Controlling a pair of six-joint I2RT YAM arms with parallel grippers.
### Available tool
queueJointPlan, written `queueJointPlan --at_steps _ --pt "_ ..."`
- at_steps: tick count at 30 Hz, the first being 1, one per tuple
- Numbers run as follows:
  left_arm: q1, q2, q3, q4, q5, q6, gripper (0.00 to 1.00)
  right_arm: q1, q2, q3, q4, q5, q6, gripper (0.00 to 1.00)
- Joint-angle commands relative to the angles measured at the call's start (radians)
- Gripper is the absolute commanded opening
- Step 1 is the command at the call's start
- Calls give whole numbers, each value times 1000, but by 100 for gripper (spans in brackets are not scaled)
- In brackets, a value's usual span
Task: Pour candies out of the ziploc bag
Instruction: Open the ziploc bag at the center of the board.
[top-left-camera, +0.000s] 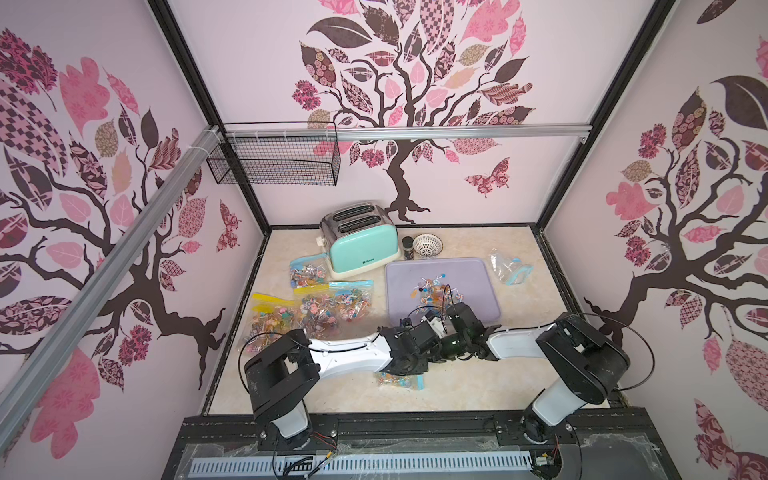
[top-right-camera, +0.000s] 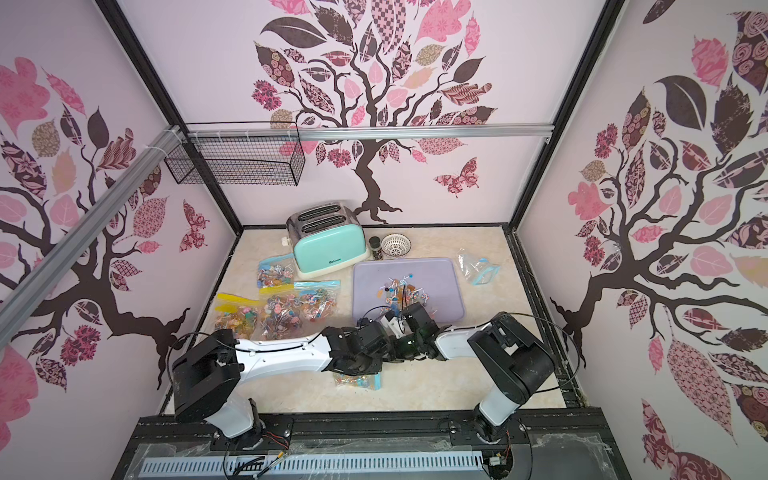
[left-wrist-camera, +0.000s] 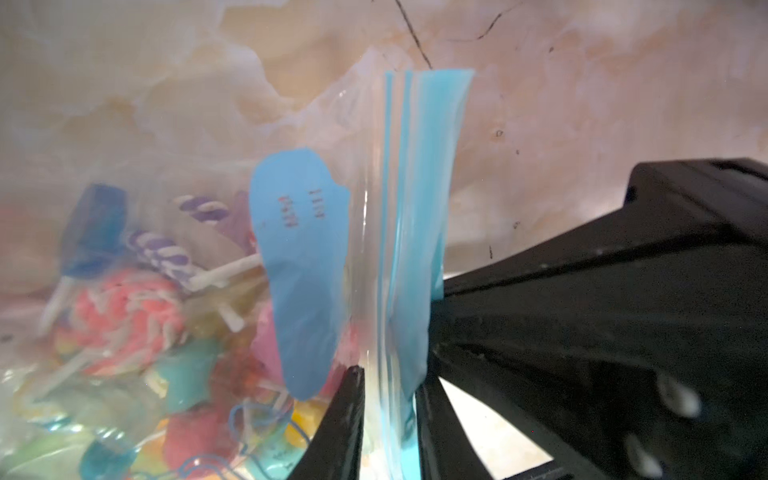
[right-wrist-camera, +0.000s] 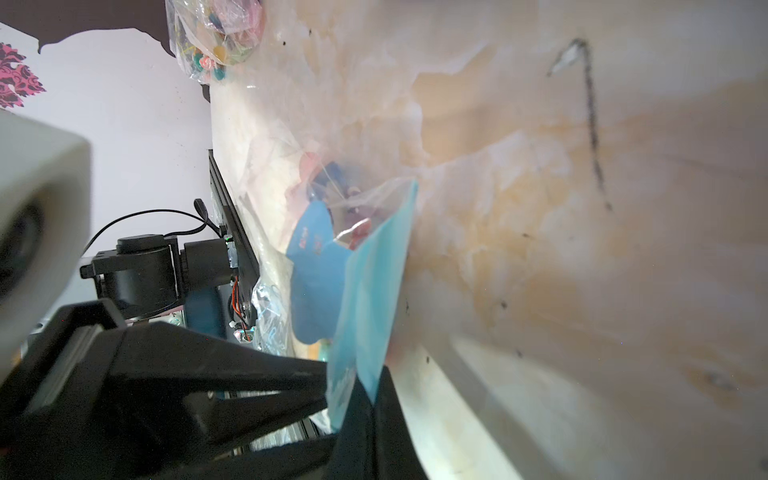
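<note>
A clear ziploc bag (top-left-camera: 401, 380) with a blue zip strip lies near the table's front edge, partly hidden under both wrists in both top views (top-right-camera: 357, 380). It holds candies (left-wrist-camera: 124, 316), lollipops on white sticks. In the left wrist view my left gripper (left-wrist-camera: 388, 382) stands slightly open, with the zip strip (left-wrist-camera: 419, 208) loose between its fingers. In the right wrist view my right gripper (right-wrist-camera: 372, 386) is shut on the bag's blue edge (right-wrist-camera: 374, 282). More candies (top-left-camera: 432, 291) lie in a loose pile on the purple tray (top-left-camera: 478, 274) just behind the grippers.
Four full candy bags (top-left-camera: 307, 274) (top-left-camera: 336, 305) (top-left-camera: 270, 320) lie at the left. An empty bag (top-left-camera: 509, 266) sits right of the tray. A mint toaster (top-left-camera: 359, 241), a dark jar (top-left-camera: 408, 248) and a white basket bowl (top-left-camera: 428, 245) stand at the back. A wire basket (top-left-camera: 274, 158) hangs on the wall.
</note>
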Motion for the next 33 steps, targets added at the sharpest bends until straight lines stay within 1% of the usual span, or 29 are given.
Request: queueJointPlan --at_steps 1,7,10,12,15,16,22,25,28,33 --pt "-4 20 10 1 -2 9 27 7 -21 -6 -23 -1 3 0" --pt "-4 42 19 -1 -6 8 27 6 -28 -15 -18 -1 4 0" --pt "-3 54 28 1 -11 8 24 5 -36 -21 -18 -2 6 0" --pt "-3 60 35 1 -14 7 19 6 -39 -25 -15 -1 6 0" --pt "-3 61 42 2 -20 9 6 6 -36 -31 -14 6 9 0" --pt "-2 59 44 3 -21 11 0 7 -34 -34 -10 9 9 0" --pt "-3 54 45 21 -19 22 0 11 -12 -37 -2 42 25 0" --pt "-4 45 37 7 -41 1 0 22 -14 -34 -31 107 28 0" --pt "-3 28 19 -34 -102 -71 0 44 -19 -23 -96 209 24 0" --pt "-2 14 -18 -17 -146 -173 0 89 -10 -10 -207 388 20 0"
